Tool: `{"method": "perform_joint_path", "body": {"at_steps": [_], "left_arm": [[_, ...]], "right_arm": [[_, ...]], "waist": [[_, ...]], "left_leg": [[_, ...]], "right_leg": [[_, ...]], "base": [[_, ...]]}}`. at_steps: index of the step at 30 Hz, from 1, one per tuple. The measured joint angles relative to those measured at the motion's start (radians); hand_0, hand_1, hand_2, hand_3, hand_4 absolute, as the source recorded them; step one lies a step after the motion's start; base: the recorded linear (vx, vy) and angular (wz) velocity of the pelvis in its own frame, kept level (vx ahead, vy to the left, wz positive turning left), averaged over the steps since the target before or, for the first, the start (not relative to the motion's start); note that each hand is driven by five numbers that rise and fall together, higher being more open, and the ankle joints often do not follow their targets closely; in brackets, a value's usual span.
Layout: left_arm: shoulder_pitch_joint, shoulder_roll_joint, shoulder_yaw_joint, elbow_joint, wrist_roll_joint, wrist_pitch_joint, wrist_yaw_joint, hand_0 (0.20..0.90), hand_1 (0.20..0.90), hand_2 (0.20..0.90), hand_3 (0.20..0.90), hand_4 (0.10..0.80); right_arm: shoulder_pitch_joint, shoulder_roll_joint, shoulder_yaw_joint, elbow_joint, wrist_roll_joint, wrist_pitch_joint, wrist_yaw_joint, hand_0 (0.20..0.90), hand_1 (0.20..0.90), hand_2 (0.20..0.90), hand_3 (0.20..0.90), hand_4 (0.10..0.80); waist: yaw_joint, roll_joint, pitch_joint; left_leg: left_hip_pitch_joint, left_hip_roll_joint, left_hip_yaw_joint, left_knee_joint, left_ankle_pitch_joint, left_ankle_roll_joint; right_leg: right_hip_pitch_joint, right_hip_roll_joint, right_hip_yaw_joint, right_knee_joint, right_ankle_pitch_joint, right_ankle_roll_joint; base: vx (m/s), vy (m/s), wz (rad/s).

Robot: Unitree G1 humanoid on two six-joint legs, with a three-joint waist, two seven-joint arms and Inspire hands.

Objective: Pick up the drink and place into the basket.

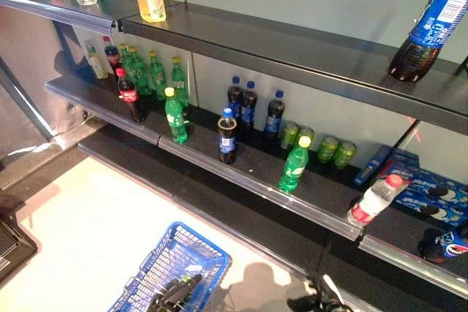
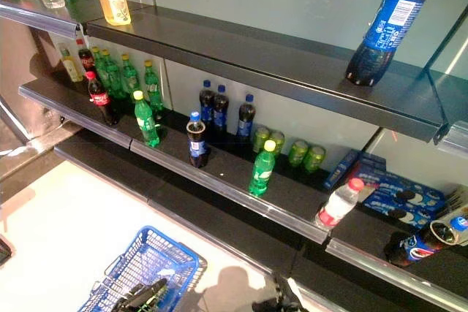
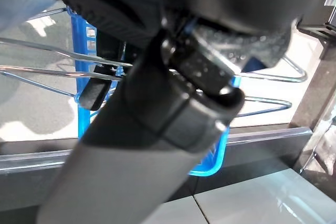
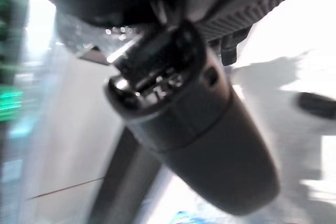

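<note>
Fingers of the left hand seem hooked round the wire handle of the basket, low in the left eye view. Right hand low beside it, holding nothing; its fingers are wide open. No drink in the basket that shows. Green bottle upright at the shelf lip, well apart from both hands.

Right eye view: same layout.

Left wrist view: blue mesh and wire loops past the thumb.

Right wrist view: only the thumb and blur.

Likely hazards: tipping the green bottle off the lip with a clumsy reach, or bumping the dark bottle close by.
</note>
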Motion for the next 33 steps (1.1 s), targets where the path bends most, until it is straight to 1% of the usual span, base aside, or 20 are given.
{"method": "perform_joint_path", "body": {"at_steps": [2, 3, 4, 7, 8, 10, 15, 20, 21, 24, 26, 33], "left_arm": [[0.013, 0.005, 0.000, -0.032, 0.001, 0.010, 0.005, 0.300, 0.300, 0.300, 0.200, 0.100], [0.012, 0.006, 0.000, -0.035, 0.001, 0.011, 0.007, 0.300, 0.300, 0.300, 0.200, 0.100], [0.017, 0.007, 0.000, -0.052, 0.001, 0.014, 0.013, 0.300, 0.300, 0.300, 0.200, 0.100], [0.031, 0.011, 0.002, -0.070, 0.001, 0.015, 0.015, 0.300, 0.300, 0.300, 0.200, 0.100], [0.031, 0.014, 0.002, -0.070, 0.001, 0.015, 0.015, 0.300, 0.300, 0.300, 0.200, 0.100], [0.032, 0.015, 0.005, -0.070, 0.001, 0.015, 0.016, 0.300, 0.300, 0.300, 0.200, 0.100], [0.053, 0.008, 0.007, -0.076, 0.001, 0.009, 0.016, 0.300, 0.300, 0.300, 0.200, 0.100], [0.060, -0.005, 0.018, -0.078, 0.002, 0.008, 0.016, 0.300, 0.300, 0.300, 0.200, 0.100], [0.063, -0.010, 0.027, -0.078, 0.002, 0.007, 0.014, 0.300, 0.300, 0.300, 0.200, 0.100], [0.069, -0.015, 0.044, -0.080, 0.008, 0.007, 0.013, 0.300, 0.300, 0.300, 0.200, 0.100], [0.081, -0.015, 0.046, -0.089, 0.008, 0.007, 0.013, 0.300, 0.300, 0.300, 0.200, 0.100], [0.092, -0.017, 0.044, -0.106, 0.015, 0.007, 0.013, 0.300, 0.300, 0.300, 0.200, 0.100]], "right_arm": [[0.004, -0.038, 0.028, -0.132, -0.025, 0.006, -0.016, 0.900, 0.900, 0.900, 0.900, 0.800], [0.004, -0.051, 0.032, -0.173, -0.036, 0.012, -0.021, 0.900, 0.900, 0.900, 0.900, 0.800], [0.012, -0.081, 0.038, -0.260, -0.055, 0.024, -0.028, 0.900, 0.900, 0.900, 0.900, 0.800], [0.021, -0.133, 0.029, -0.412, -0.079, 0.028, -0.050, 0.900, 0.900, 0.900, 0.900, 0.800], [0.022, -0.155, 0.022, -0.470, -0.095, 0.026, -0.056, 0.900, 0.900, 0.900, 0.900, 0.800], [0.023, -0.170, 0.003, -0.545, -0.120, 0.027, -0.069, 0.900, 0.900, 0.900, 0.900, 0.800], [0.042, -0.198, -0.074, -0.711, -0.182, 0.005, -0.154, 0.900, 0.900, 0.900, 0.900, 0.800], [0.048, -0.222, -0.134, -0.797, -0.235, -0.006, -0.247, 0.900, 0.900, 0.900, 0.900, 0.800], [0.057, -0.227, -0.166, -0.830, -0.251, -0.006, -0.272, 0.900, 0.900, 0.900, 0.900, 0.800], [0.082, -0.244, -0.206, -0.892, -0.251, -0.009, -0.308, 0.900, 0.900, 0.900, 0.900, 0.800], [0.084, -0.258, -0.215, -0.904, -0.253, -0.019, -0.329, 0.900, 0.900, 0.900, 0.900, 0.800], [0.093, -0.258, -0.260, -0.909, -0.268, -0.034, -0.422, 0.900, 0.900, 0.900, 0.900, 0.800]], "waist": [[-0.002, 0.000, 0.004], [-0.002, -0.006, 0.004], [-0.002, -0.007, 0.008], [-0.006, -0.015, 0.018], [-0.010, -0.017, 0.020], [-0.026, -0.019, 0.022], [-0.055, -0.013, 0.026], [-0.059, -0.001, 0.034], [-0.063, 0.002, 0.035], [-0.076, 0.002, 0.036], [-0.085, 0.001, 0.035], [-0.089, -0.002, 0.033]], "left_leg": [[-0.010, -0.001, 0.000, 0.001, 0.000, 0.000], [-0.011, -0.001, 0.000, 0.002, 0.001, -0.001], [-0.013, -0.003, 0.000, 0.002, 0.002, -0.002], [-0.012, -0.004, 0.000, 0.002, 0.002, -0.002], [-0.012, -0.003, 0.001, 0.002, 0.002, -0.002], [-0.012, -0.003, 0.002, 0.002, 0.002, -0.002], [-0.008, 0.000, 0.012, 0.000, 0.001, -0.001], [0.004, 0.002, 0.047, 0.000, -0.003, 0.000], [0.006, 0.003, 0.054, 0.000, -0.004, 0.000], [0.007, 0.004, 0.060, 0.000, -0.005, 0.000], [0.009, 0.005, 0.069, 0.001, -0.007, -0.001], [0.010, 0.008, 0.087, -0.001, -0.007, -0.001]], "right_leg": [[-0.008, 0.000, 0.000, 0.000, 0.001, 0.000], [-0.006, 0.000, 0.000, 0.002, 0.005, 0.001], [-0.007, -0.001, 0.000, 0.004, 0.008, 0.002], [-0.006, -0.001, 0.001, 0.005, 0.008, 0.002], [-0.007, -0.002, 0.001, 0.005, 0.008, 0.002], [-0.007, -0.002, 0.001, 0.005, 0.008, 0.002], [-0.011, -0.004, 0.005, 0.004, 0.009, 0.004], [-0.015, -0.003, 0.030, 0.004, 0.014, 0.003], [-0.023, -0.004, 0.035, 0.004, 0.014, 0.003], [-0.027, -0.004, 0.043, 0.004, 0.015, 0.003], [-0.030, -0.003, 0.053, 0.004, 0.017, 0.002], [-0.041, 0.003, 0.068, 0.004, 0.024, 0.000]], "base": [[0.000, 0.000, 0.00], [0.000, 0.000, 0.00], [0.000, 0.000, 0.00], [0.000, 0.000, 0.00], [0.000, 0.000, 0.00], [0.000, 0.000, 0.00], [0.004, 0.039, -0.04], [0.005, 0.041, -0.17], [0.015, 0.044, -0.10], [0.012, 0.043, -0.08], [0.010, 0.055, -0.13], [0.006, 0.045, -0.07]]}}
